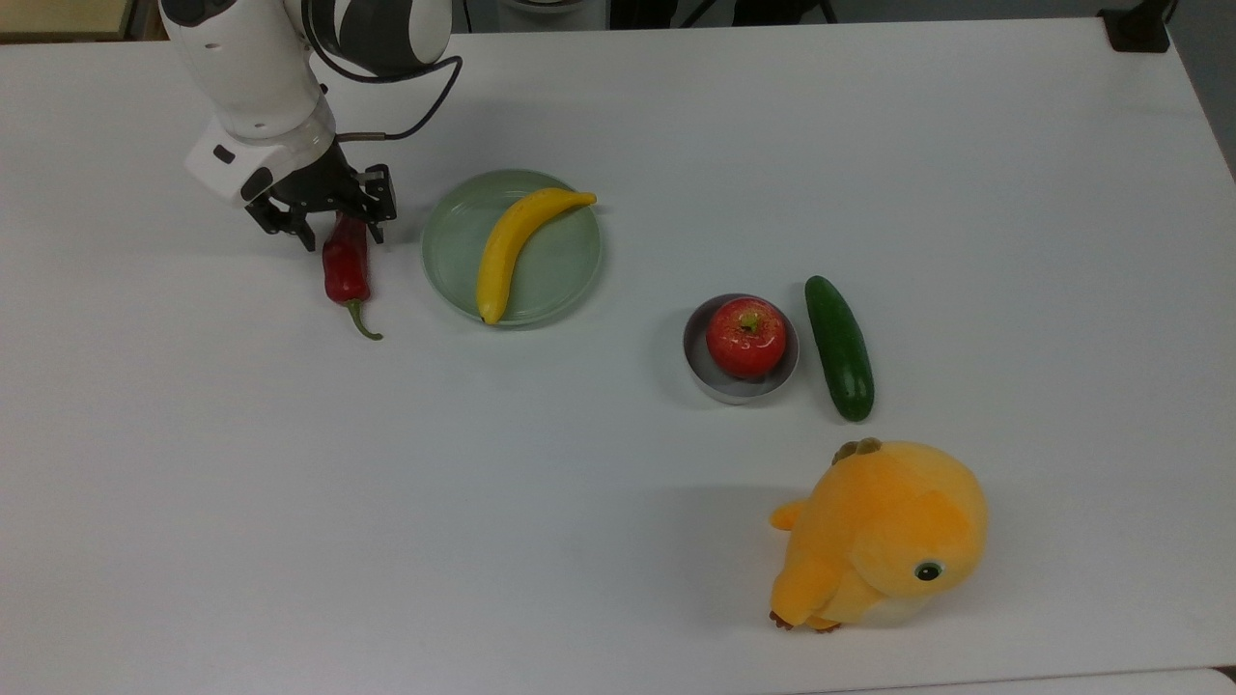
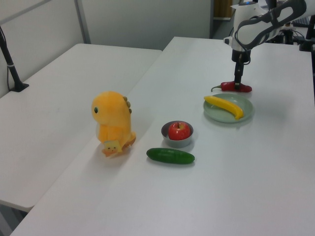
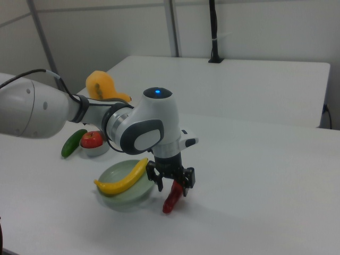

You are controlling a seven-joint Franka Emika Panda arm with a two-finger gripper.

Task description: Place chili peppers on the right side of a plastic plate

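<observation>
The dark red chili pepper (image 1: pixel 345 268) lies flat on the white table, just off the pale green plastic plate (image 1: pixel 560 275) on the top view's left, its green stem pointing toward that view's bottom edge. My gripper (image 1: pixel 338 230) stands open over the pepper's blunt end, one finger on each side. In the right view the chili pepper (image 3: pixel 172 197) rests between the spread fingers of the gripper (image 3: pixel 173 184), beside the plate (image 3: pixel 119 199). In the left view the pepper (image 2: pixel 237 88) lies just behind the plate (image 2: pixel 244 106), under the gripper (image 2: pixel 238 82).
A yellow banana (image 1: pixel 517 246) lies across the plate. To the top view's right stand a grey bowl (image 1: pixel 695 372) holding a red apple (image 1: pixel 745 336), a green cucumber (image 1: pixel 839 347) and an orange plush toy (image 1: pixel 884 531).
</observation>
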